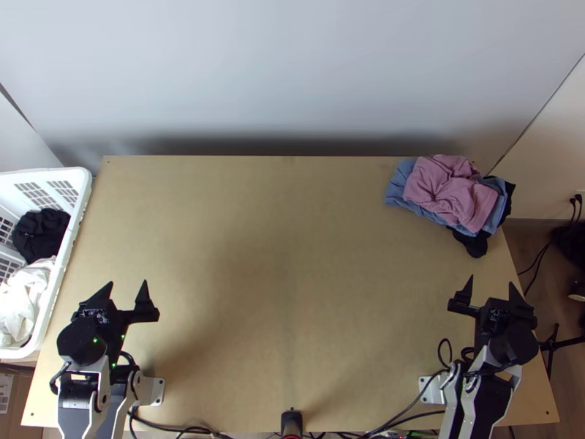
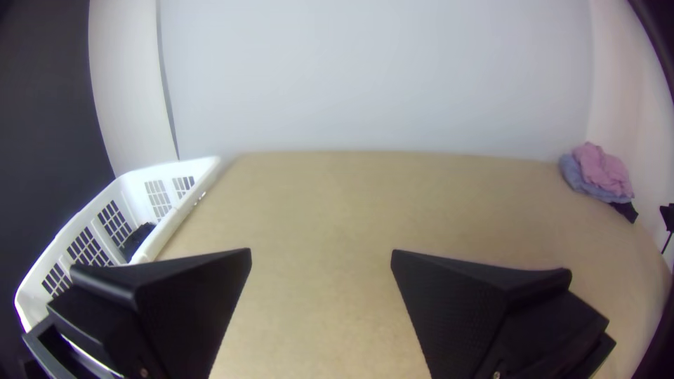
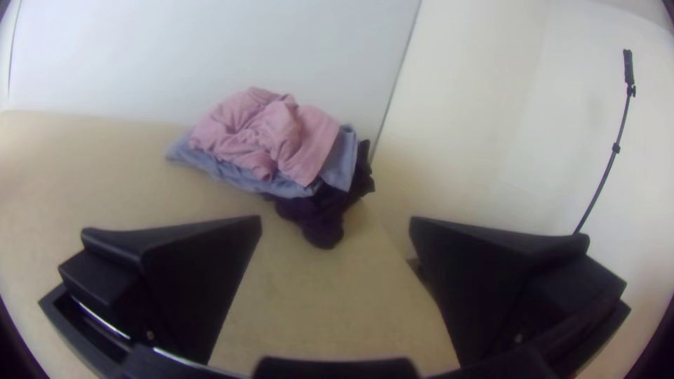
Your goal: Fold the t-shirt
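Top view has both my grippers parked over the near part of the light wooden bench (image 1: 285,241), left gripper (image 1: 127,284) and right gripper (image 1: 491,281) each with fingers spread wide and nothing between them. I cannot tell for certain which garment is the t-shirt; my best guess is one of the two bunched in the white plastic basket (image 1: 64,254) at my left, the crumpled black cloth (image 1: 42,233) or the rumpled white cloth (image 1: 22,300) nearer me. If so, no fold is made: I have it all to do, from lifting the shirt out and spreading it to folding it and setting it aside. At the bench's far right corner sits a loose stack, a soft pink cloth (image 1: 446,186) over a blue-grey cloth (image 1: 398,183), with a dark black cloth (image 1: 475,245) poking out below toward me. They look laid together rather than neatly squared, and could be finished work, in which case little is left. The basket's raised rim stands between my left gripper and its contents, so I would need to come in from above, and the two cloths touching inside could come up together. The stack takes up that corner, and a careless sweep of my right arm might drag it.
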{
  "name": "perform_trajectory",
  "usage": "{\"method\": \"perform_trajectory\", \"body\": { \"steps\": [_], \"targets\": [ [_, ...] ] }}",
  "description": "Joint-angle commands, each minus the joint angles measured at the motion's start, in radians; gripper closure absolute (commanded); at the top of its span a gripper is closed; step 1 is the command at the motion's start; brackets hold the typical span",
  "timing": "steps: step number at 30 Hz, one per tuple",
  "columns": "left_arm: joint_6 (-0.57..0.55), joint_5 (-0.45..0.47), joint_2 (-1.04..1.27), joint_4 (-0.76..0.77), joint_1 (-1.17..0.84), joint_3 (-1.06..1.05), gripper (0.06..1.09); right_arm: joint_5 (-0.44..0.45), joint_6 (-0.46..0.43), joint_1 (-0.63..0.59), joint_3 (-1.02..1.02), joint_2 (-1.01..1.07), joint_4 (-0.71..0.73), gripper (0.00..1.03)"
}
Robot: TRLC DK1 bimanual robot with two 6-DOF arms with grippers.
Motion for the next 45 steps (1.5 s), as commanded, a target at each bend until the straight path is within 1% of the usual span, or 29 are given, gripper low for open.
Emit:
{"method": "perform_trajectory", "body": {
  "steps": [1,17,18,20,21,23,24,26,27,29,32,35,38,41,43,45],
  "targets": [
    [0.0,0.0,0.0,0.0,0.0,0.001,0.11,-0.001,0.0,0.0,0.0,0.001,0.0,0.05],
    [0.002,0.0,0.0,0.0,0.0,0.0,0.11,-0.001,0.0,0.003,0.0,0.0,0.0,0.05],
    [0.0,0.0,0.0,0.0,0.0,0.0,0.11,0.004,-0.007,-0.006,0.0,0.001,0.0,0.05],
    [0.002,0.0,0.0,0.0,0.0,0.0,0.11,0.009,-0.02,-0.115,0.0,0.001,-0.003,0.05],
    [0.0,0.0,0.0,0.0,0.0,0.0,0.11,-0.019,-0.026,-0.158,0.0,0.0,-0.003,0.05],
    [0.0,0.0,0.0,0.0,0.0,0.0,0.11,-0.024,-0.037,-0.146,0.002,-0.002,-0.003,0.05],
    [0.0,0.0,0.0,0.0,0.0,0.0,0.11,-0.024,-0.044,-0.139,0.003,-0.002,0.01,0.05],
    [0.0,0.0,0.0,0.0,0.0,0.0,0.11,-0.025,-0.058,-0.139,0.006,-0.002,0.097,0.05],
    [0.0,0.0,0.0,0.0,0.0,0.0,0.11,-0.025,-0.06,-0.136,0.016,-0.002,0.117,0.05],
    [0.0,0.0,0.0,0.0,0.0,0.001,0.11,-0.027,-0.04,-0.115,0.063,0.001,0.112,0.05],
    [0.0,0.0,0.0,0.0,0.0,0.0,0.11,-0.019,0.008,-0.023,0.191,0.038,-0.001,0.05],
    [0.0,0.0,0.0,0.0,0.0,0.001,0.11,0.018,0.065,0.068,0.353,0.161,-0.101,0.05],
    [0.0,0.0,0.0,0.0,0.0,0.0,0.11,0.03,0.158,0.106,0.599,0.379,-0.32,0.05],
    [0.002,0.0,0.0,0.0,0.0,0.0,0.11,0.03,0.236,0.155,0.852,0.534,-0.543,0.05],
    [0.002,0.0,0.0,0.0,0.0,0.001,0.11,0.029,0.315,0.192,0.997,0.61,-0.671,0.05],
    [0.002,0.0,0.0,0.0,0.0,0.001,0.11,0.029,0.421,0.247,1.12,0.678,-0.785,0.05]
  ]
}}
